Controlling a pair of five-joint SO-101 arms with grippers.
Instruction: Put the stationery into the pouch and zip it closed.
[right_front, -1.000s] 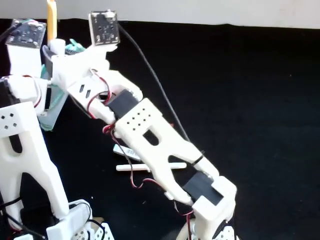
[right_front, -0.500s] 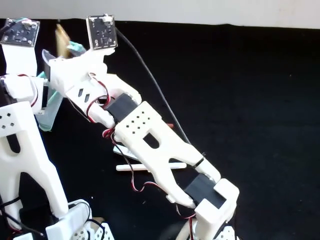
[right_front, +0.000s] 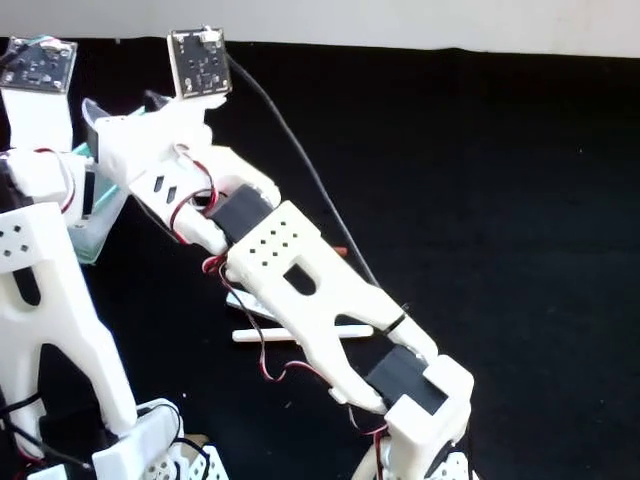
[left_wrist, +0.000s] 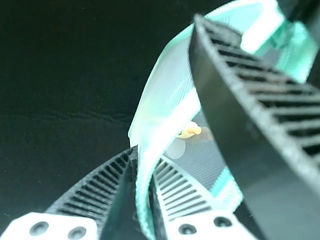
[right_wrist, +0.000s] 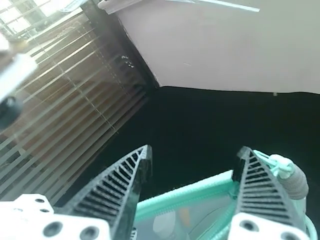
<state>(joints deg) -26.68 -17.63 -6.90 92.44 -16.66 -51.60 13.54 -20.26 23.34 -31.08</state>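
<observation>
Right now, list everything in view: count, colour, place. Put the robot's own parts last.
translucent teal zip pouch: one, teal, held up at the left of the high view.
pale yellow item: one, yellowish, inside the pouch, seen through its wall; what kind it is I cannot tell.
white pen-shaped stick: one, white, lying on the table, partly under the right arm.
black table: one, black, under everything.
brown slatted blinds: one set, brown, in the room behind.
left gripper: one, black fingers, shut on the pouch's edge.
right gripper: one, black fingers, open over the pouch's zip edge.
</observation>
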